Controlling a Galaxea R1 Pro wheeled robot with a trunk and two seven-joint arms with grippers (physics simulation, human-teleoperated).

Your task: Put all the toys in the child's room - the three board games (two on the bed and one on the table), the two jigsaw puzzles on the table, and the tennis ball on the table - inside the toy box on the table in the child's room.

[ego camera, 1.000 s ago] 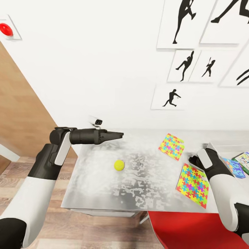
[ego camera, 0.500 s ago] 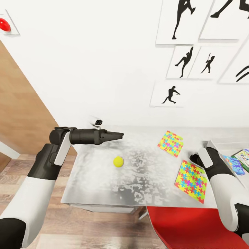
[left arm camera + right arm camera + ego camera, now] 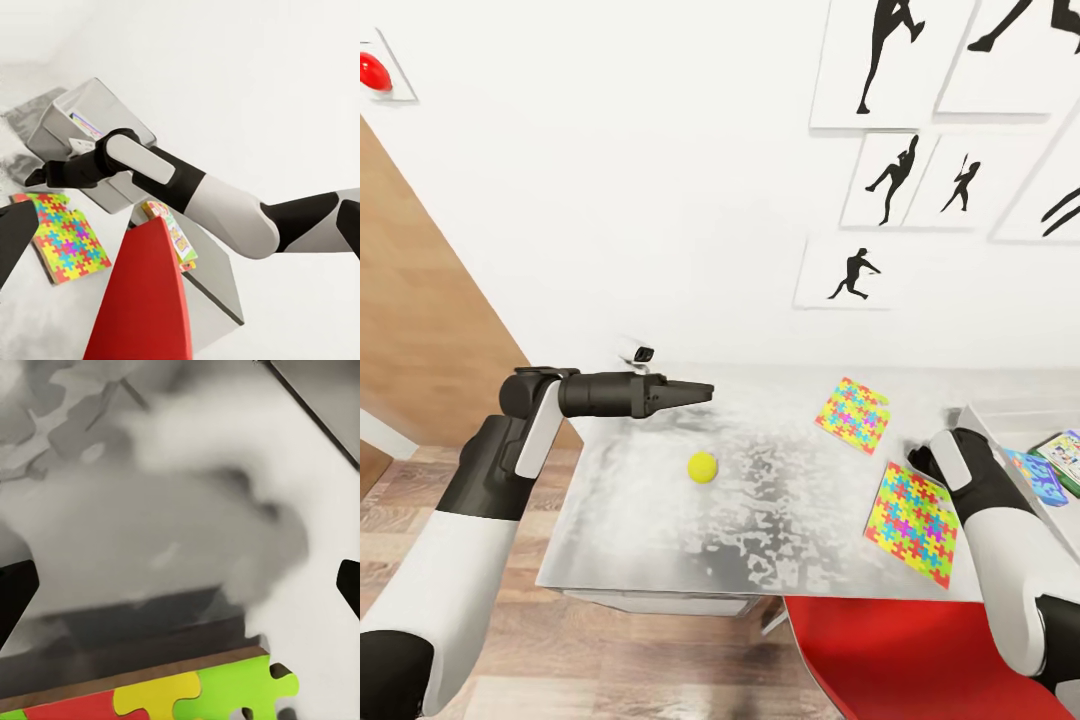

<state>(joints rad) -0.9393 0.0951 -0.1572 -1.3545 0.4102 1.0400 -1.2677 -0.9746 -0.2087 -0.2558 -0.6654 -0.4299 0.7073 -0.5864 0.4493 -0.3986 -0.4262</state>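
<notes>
The tennis ball (image 3: 702, 467) lies on the mottled table (image 3: 650, 530). My left gripper (image 3: 705, 390) hovers open above and behind the ball, apart from it. Two jigsaw puzzles lie flat to the right, one farther back (image 3: 853, 415) and one nearer (image 3: 916, 520). My right gripper (image 3: 918, 463) hangs open just beyond the near puzzle's far edge, and that edge (image 3: 187, 697) shows in the right wrist view. At the far right, the grey toy box (image 3: 990, 415) holds a blue board game (image 3: 1040, 478) and a colourful one (image 3: 1066, 452). The bed is out of view.
A red chair (image 3: 920, 660) is pushed in at the table's front right and also appears as the red chair (image 3: 142, 300) in the left wrist view. Silhouette pictures (image 3: 880, 190) hang on the white wall. A wooden door panel (image 3: 420, 300) stands to the left, above plank floor (image 3: 510, 650).
The whole view shifted slightly, so the camera moved. My left gripper stayed in about the same place. Ball and puzzles lie where they were.
</notes>
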